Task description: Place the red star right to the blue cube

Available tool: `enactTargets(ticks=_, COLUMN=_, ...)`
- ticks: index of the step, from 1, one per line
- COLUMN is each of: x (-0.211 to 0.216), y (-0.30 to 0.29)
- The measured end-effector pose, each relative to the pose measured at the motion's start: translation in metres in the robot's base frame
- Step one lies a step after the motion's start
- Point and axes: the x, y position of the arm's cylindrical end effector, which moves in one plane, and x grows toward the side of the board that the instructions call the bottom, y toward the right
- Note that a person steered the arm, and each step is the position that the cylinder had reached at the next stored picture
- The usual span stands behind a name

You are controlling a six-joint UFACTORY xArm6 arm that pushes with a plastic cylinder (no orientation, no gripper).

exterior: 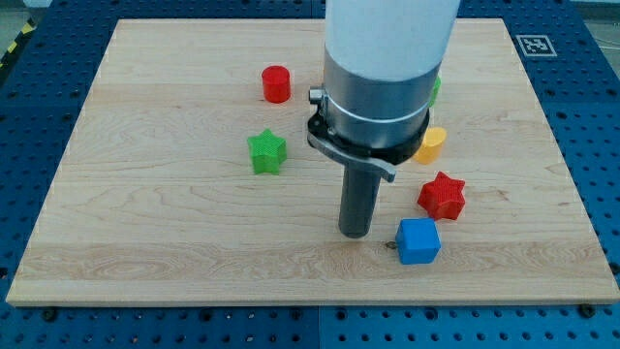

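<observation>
In the camera view, my tip (pixel 356 234) is seen just left of the blue cube (pixel 418 240); no claw is fitted. The red star (pixel 443 196) lies just above the cube, lower right. A green star (pixel 266 152), red cylinder (pixel 276 83) and yellow block (pixel 431 143) surround the arm on the wooden board (pixel 145 223).

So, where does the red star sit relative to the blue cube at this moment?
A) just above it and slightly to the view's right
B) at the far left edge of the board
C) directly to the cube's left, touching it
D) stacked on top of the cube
A: the red star lies just above the blue cube, slightly toward the view's right, while my tip stands to the cube's left.
</observation>
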Motion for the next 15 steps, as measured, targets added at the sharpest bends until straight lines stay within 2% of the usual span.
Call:
enactTargets(ticks=2, x=-0.007, y=0.011)
enactTargets(ticks=3, x=-0.034, y=0.011)
enactTargets(ticks=5, x=-0.011, y=0.028)
enactTargets(ticks=7, x=-0.018, y=0.028)
enactTargets(ticks=15, x=0.019, y=0.017)
